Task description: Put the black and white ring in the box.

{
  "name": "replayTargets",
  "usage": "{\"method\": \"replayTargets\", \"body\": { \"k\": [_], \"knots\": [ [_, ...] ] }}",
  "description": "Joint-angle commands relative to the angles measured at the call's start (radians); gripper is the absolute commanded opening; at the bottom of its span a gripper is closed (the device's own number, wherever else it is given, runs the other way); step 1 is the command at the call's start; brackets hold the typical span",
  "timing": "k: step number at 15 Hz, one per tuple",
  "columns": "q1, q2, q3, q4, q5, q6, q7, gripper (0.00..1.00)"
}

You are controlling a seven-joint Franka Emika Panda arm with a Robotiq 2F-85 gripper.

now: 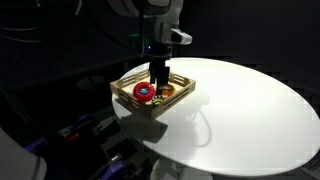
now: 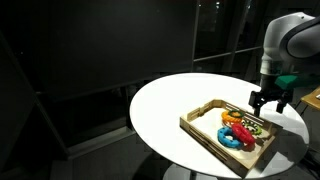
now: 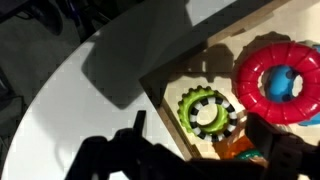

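Note:
The black and white ring lies flat inside the box, resting on a green toothed ring. The box is a shallow light-wood tray near the table edge in both exterior views. My gripper hangs just above the box, open and empty. In the wrist view its dark fingers stand on either side of the ring and touch nothing.
A larger red ring on top of a blue ring lies in the box beside the green one, with orange and teal pieces at the bottom edge. The box sits on a round white table. The surroundings are dark.

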Motion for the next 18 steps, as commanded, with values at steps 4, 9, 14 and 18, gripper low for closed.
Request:
{"method": "replayTargets", "body": {
  "k": [4,9,14,18],
  "knots": [
    [-0.077,-0.164,-0.003,-0.052,0.026,-0.178,-0.204,1.00],
    [-0.128,-0.268,-0.013,-0.043,0.004,-0.310,-0.192,1.00],
    [-0.163,-0.395,-0.025,-0.033,0.006,-0.413,-0.256,1.00],
    [-0.175,-0.487,-0.040,-0.022,0.016,-0.462,-0.356,1.00]
  ]
}}
